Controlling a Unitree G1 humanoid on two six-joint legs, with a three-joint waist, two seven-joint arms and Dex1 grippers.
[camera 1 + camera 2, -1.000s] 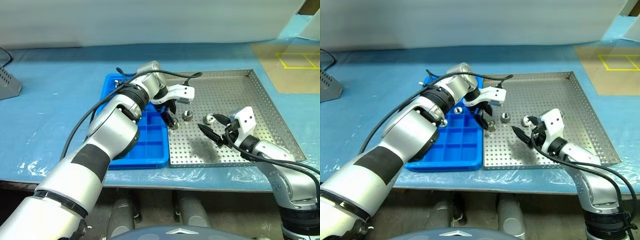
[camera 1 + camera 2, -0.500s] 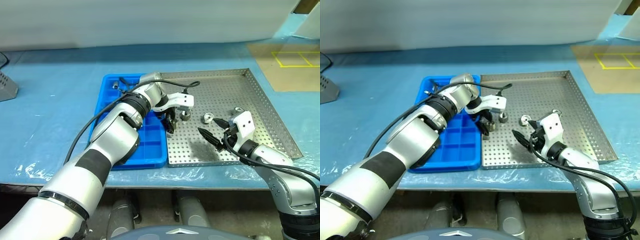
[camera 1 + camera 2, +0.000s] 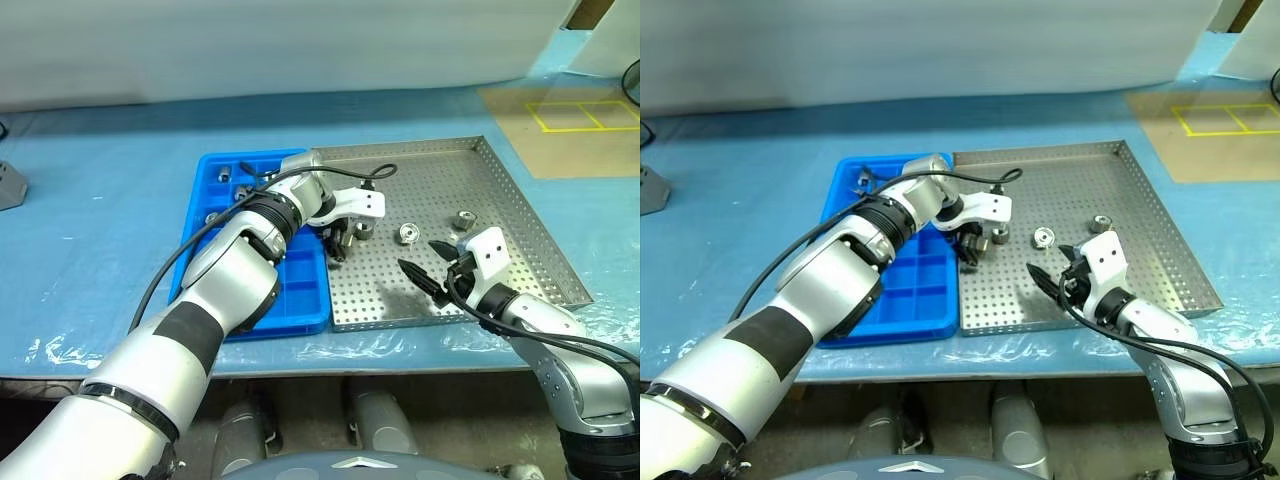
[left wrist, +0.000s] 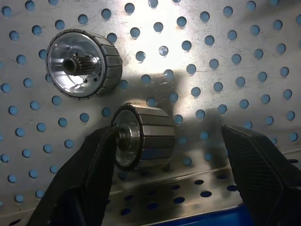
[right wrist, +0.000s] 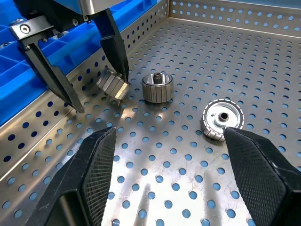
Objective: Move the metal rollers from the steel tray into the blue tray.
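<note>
We see the blue tray [image 3: 205, 250] with grid cells at left. The left gripper [image 5: 77, 77], jaws spread, straddles a ribbed, shiny, tilted roller [image 4: 143, 143] by the steel tray [image 3: 520, 200] rim. Three more rollers [image 5: 157, 87] lie nearby. The right gripper [image 3: 425, 265] hovers unclenched.

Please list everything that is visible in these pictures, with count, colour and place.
metal rollers: four, silver, in the steel tray; some more in the blue tray's far compartments
steel tray: one, silver-grey, on the table
blue tray: one, blue, left of the steel tray
table cover: one, light blue
yellow tape: two adjoining squares, far right
left gripper: black fingers open, either side of one roller
right gripper: black fingers open, empty, over the steel tray
</note>
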